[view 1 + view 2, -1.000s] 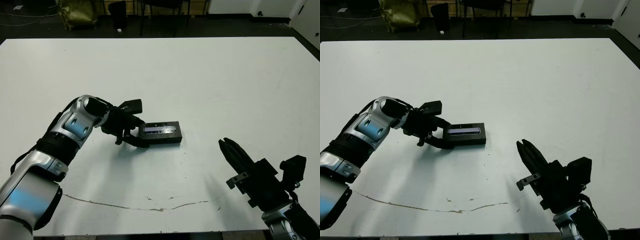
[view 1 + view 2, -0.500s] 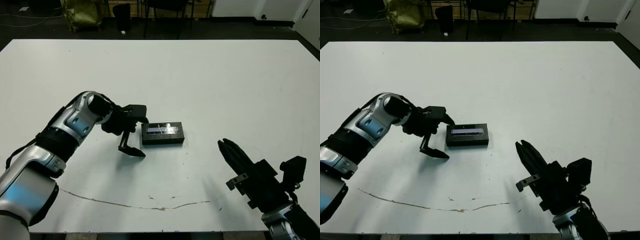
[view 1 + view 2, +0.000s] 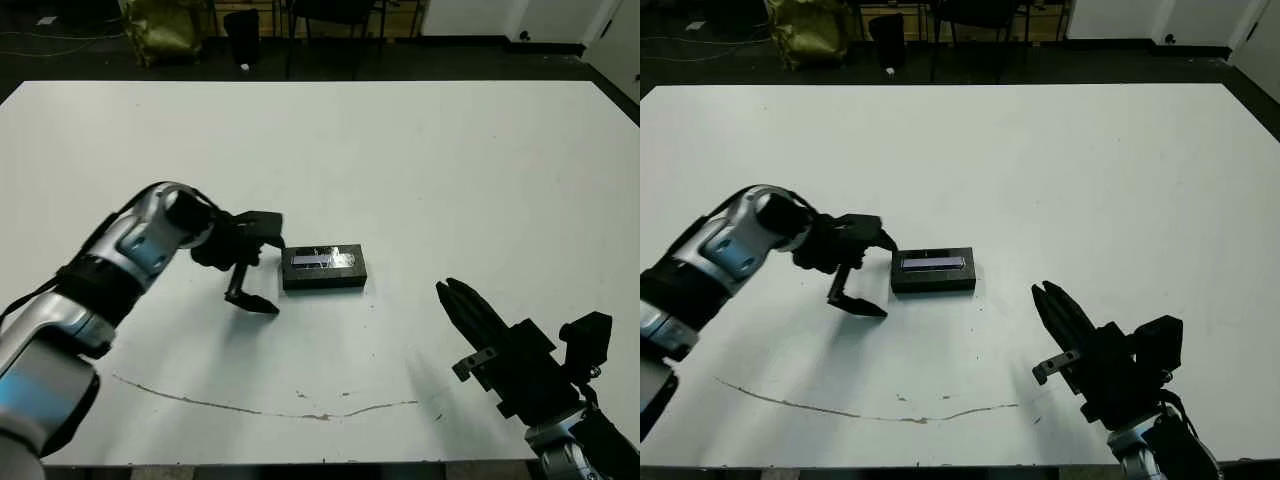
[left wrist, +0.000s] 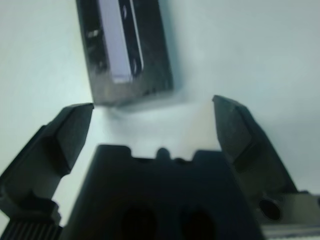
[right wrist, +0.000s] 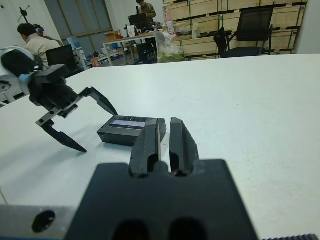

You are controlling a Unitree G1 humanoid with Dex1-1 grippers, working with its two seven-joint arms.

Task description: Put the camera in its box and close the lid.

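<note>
The lid (image 3: 323,267) sits closed over the box near the middle of the white tabletop (image 3: 420,170), its long shiny strip facing up; the box itself and the camera are hidden under it, so neither can be seen. The left tool (image 3: 262,266) hangs just beside the lid's left end, its two black fingers spread wide apart and holding nothing; one finger (image 3: 250,298) points down toward the tabletop in front of the lid, the other (image 3: 262,226) reaches toward the lid's far left corner; in the left wrist view the lid (image 4: 124,49) lies just ahead of the gap between the fingers, apart from both. The right tool (image 3: 455,296) hovers well apart from the lid, toward the near right part of the tabletop, its fingers (image 5: 151,143) pressed together and empty, pointing roughly toward the lid. A thin dark crack-like line (image 3: 250,408) runs along the tabletop near its front edge. In the right wrist view, people (image 5: 31,36) sit at desks beyond the tabletop.
</note>
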